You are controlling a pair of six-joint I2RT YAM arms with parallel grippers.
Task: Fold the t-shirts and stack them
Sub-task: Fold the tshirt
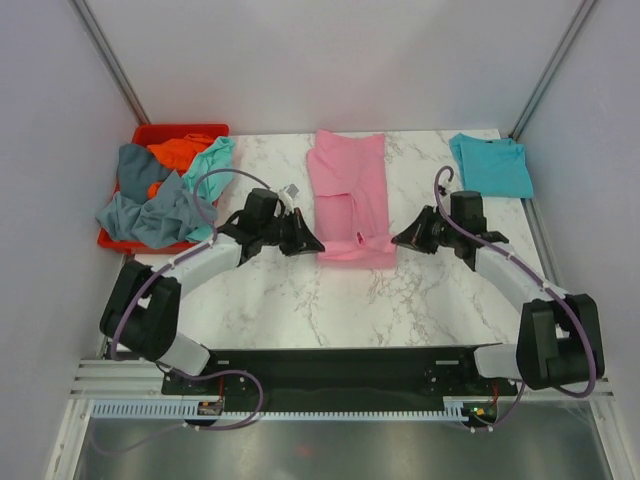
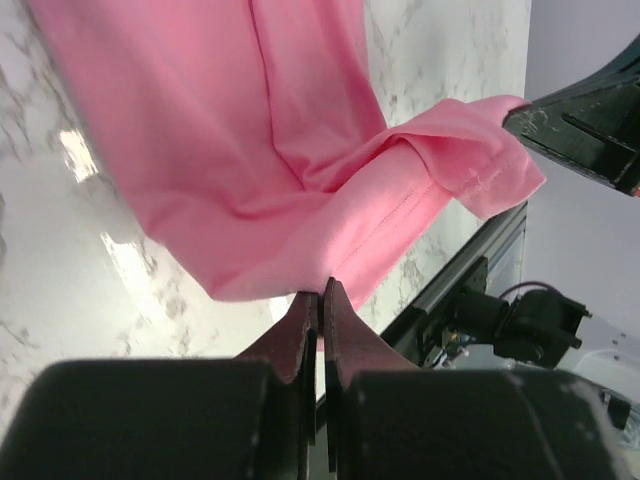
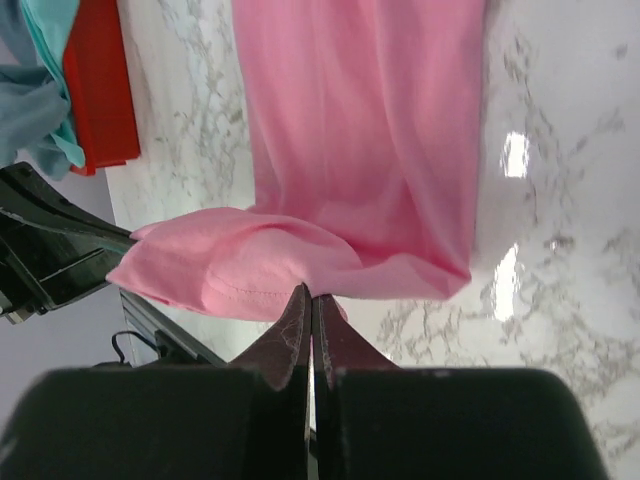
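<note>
A pink t-shirt (image 1: 347,190) lies lengthwise in the middle of the marble table, its sides folded in. My left gripper (image 1: 312,243) is shut on the near left corner of its hem; in the left wrist view the fingertips (image 2: 322,292) pinch the pink cloth (image 2: 280,170). My right gripper (image 1: 399,239) is shut on the near right corner, and the right wrist view shows the pink hem (image 3: 330,190) rising from its closed tips (image 3: 310,292). A folded teal t-shirt (image 1: 491,162) lies at the far right. Grey-blue (image 1: 150,205), orange (image 1: 180,150) and mint (image 1: 212,157) t-shirts lie heaped in the bin.
The red plastic bin (image 1: 145,132) stands at the far left of the table, cloth spilling over its near side. Grey walls close in the table on the left, right and back. The black arm rail (image 1: 340,365) runs along the near edge.
</note>
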